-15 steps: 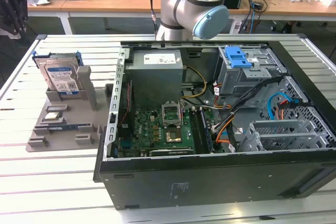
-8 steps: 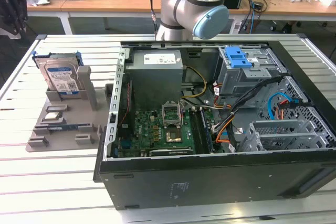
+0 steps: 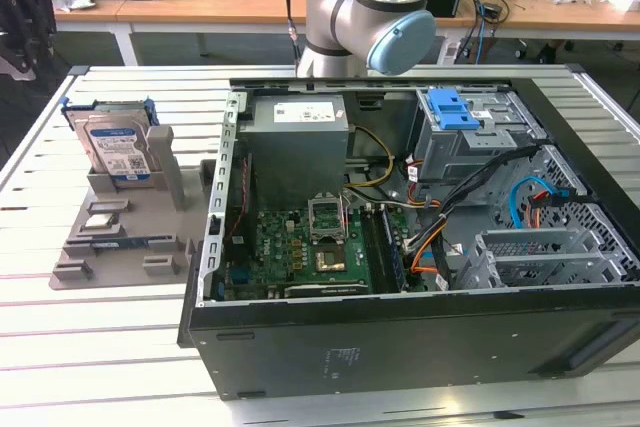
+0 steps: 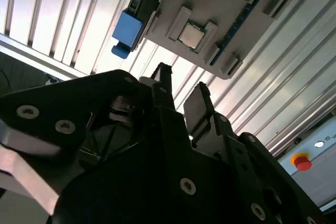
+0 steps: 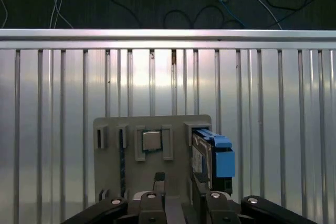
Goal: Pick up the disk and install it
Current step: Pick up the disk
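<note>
Pincer (image 4: 181,81) hangs open, jaws parted, nothing held between them. Just beyond its tips and off to one side, the disk (image 5: 212,156) stands on edge in a slot of the grey fixture plate (image 5: 152,124), untouched. In the exterior view its blue-and-white barcode label (image 3: 115,152) faces the camera, and the plate sits on the exterior view's left of the open computer case (image 3: 420,337). Both wrist views show a square silver chip (image 5: 152,141) seated in the plate. The second wrist view also catches a red button (image 4: 302,162).
</note>
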### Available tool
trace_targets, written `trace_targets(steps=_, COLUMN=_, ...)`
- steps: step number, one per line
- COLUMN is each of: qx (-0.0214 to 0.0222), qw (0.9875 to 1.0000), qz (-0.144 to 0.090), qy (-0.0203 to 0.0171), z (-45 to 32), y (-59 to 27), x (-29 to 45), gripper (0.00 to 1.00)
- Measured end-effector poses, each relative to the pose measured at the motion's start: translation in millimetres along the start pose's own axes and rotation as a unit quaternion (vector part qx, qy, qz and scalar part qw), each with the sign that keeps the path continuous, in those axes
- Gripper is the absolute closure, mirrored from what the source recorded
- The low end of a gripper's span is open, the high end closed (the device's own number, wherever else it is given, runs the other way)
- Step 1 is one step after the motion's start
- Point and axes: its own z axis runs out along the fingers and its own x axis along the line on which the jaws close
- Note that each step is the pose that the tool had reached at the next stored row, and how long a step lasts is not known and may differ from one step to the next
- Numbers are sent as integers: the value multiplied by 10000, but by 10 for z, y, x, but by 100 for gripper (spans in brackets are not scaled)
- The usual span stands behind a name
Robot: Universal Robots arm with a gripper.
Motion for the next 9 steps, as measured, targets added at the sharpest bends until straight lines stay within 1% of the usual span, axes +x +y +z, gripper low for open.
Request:
trace_targets(steps=4, qx=0, qw=10000, qz=-1, qy=0, z=0, y=0, x=0, gripper=46)
trace_targets(steps=9, qx=0, qw=10000, qz=-2, qy=0, z=0, y=0, x=0, gripper=46)
